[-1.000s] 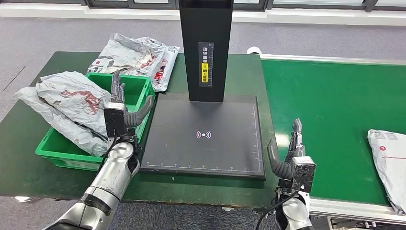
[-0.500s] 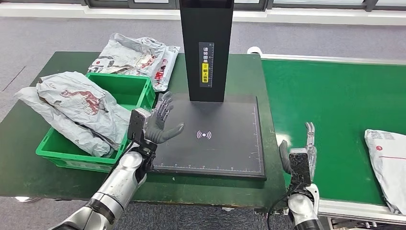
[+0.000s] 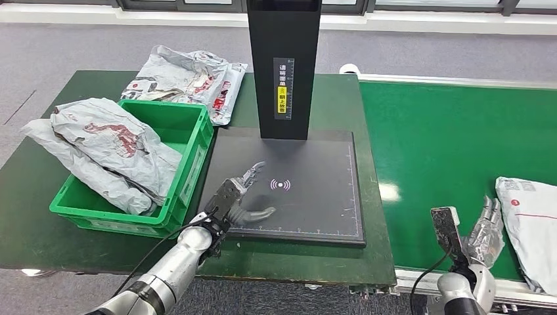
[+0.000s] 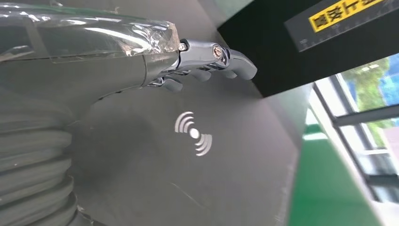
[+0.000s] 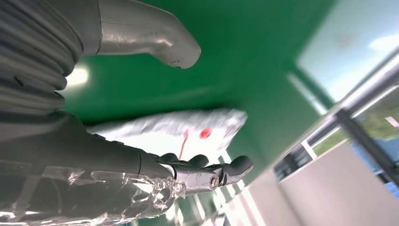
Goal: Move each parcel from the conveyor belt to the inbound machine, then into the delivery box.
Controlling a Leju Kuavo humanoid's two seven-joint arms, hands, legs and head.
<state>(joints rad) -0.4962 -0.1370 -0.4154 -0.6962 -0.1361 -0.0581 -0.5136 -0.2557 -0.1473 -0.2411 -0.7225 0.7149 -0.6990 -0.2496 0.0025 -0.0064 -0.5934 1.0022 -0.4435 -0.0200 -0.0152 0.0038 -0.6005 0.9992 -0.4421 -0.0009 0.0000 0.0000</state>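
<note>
A white parcel [image 3: 535,220] with red print lies on the green conveyor belt [image 3: 453,144] at its near right end; the same parcel [image 5: 183,129] lies ahead of the fingers in the right wrist view. My right hand [image 3: 483,233] hovers open just left of it, not touching. My left hand [image 3: 243,197] hangs open over the black inbound machine pad [image 3: 309,164], near its front left and left of the glowing wave symbol [image 3: 280,185]. The symbol [image 4: 194,133] sits just beyond the left hand [image 4: 155,61] in the left wrist view. Grey crumpled parcels [image 3: 105,151] fill the green delivery box [image 3: 187,141].
The machine's black column [image 3: 284,65] rises at the back of the pad. More crumpled parcels [image 3: 187,79] lie on the dark green table [image 3: 26,197] behind the box. Grey floor surrounds the table.
My left hand swung from over the green box rightward and down onto the pad's front left. My right hand moved right along the belt's near edge toward the white parcel.
</note>
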